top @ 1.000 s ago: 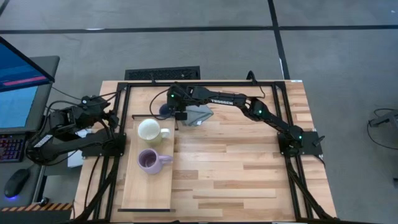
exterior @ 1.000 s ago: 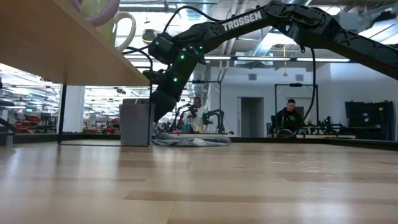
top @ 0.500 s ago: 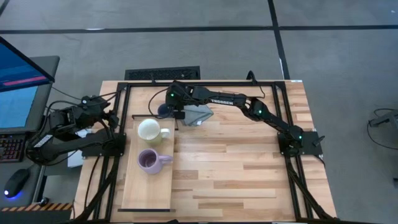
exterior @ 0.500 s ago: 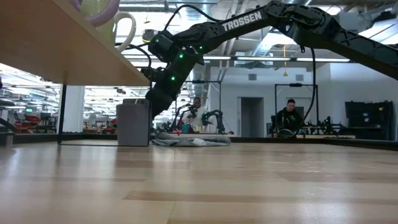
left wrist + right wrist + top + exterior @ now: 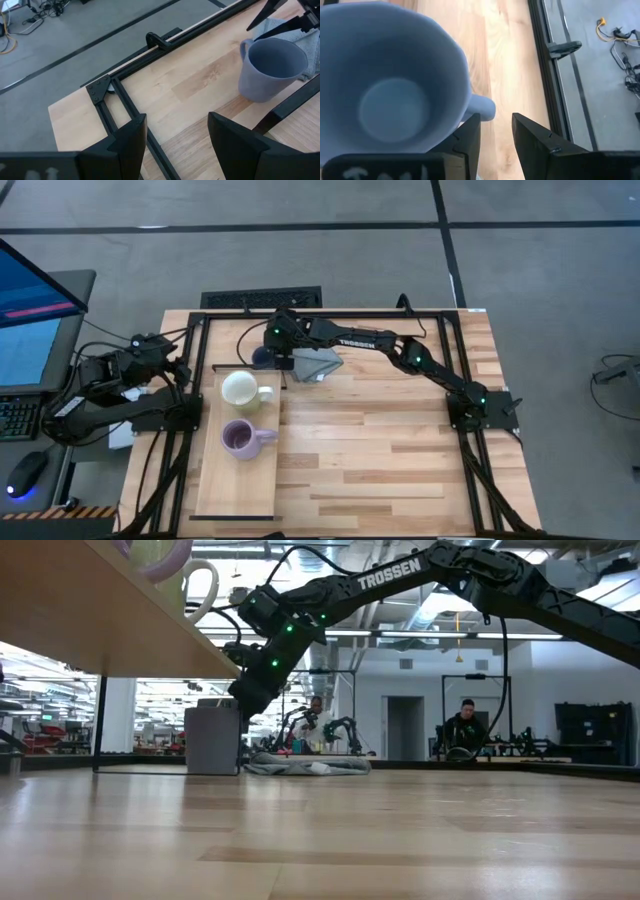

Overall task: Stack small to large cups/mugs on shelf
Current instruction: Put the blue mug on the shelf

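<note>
Your right gripper [image 5: 272, 358] is reached across to the far-left part of the table, right at the grey-blue mug [image 5: 270, 68], which sits on the plank tabletop [image 5: 400, 450] just beyond the far end of the shelf [image 5: 210, 480]. In the right wrist view both fingers are outside the mug near the handle with a gap between them, so it doesn't look like a pinch on the wall, and you can't confirm firm contact – cannot tell for sure. The grey folded cloth [image 5: 318, 364] lies just right of that mug. On the shelf: cream-white mug [image 5: 241, 389] toward the far end, purple mug [image 5: 240, 438] nearer, handles pointing right, apart from each other. Your left gripper [image 5: 175, 140] waits off the table's left edge, jaws spread, nothing betw. them.
</note>
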Controlling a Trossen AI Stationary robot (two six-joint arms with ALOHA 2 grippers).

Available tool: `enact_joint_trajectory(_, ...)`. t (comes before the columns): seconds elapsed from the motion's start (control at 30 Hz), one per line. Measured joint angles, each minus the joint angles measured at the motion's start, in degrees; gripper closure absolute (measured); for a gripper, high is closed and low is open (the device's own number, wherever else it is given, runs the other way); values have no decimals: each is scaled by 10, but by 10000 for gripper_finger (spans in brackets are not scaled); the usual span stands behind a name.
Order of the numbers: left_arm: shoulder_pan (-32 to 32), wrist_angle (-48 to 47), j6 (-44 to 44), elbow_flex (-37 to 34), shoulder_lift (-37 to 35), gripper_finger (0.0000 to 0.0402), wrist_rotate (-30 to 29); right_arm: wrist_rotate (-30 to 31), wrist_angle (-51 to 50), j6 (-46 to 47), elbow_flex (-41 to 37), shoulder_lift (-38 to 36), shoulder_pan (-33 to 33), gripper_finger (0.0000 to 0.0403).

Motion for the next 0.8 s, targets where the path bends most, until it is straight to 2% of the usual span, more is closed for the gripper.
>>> enact_joint_trajectory(0.53, 0, 0, 0, 0, 0, 199, 0, 1, 12, 0, 0, 0, 0, 269)
enact_joint_trajectory(0.8, 0, 0, 0, 0, 0, 199, 0, 43, -35, -10, 5, -6, 0, 269)
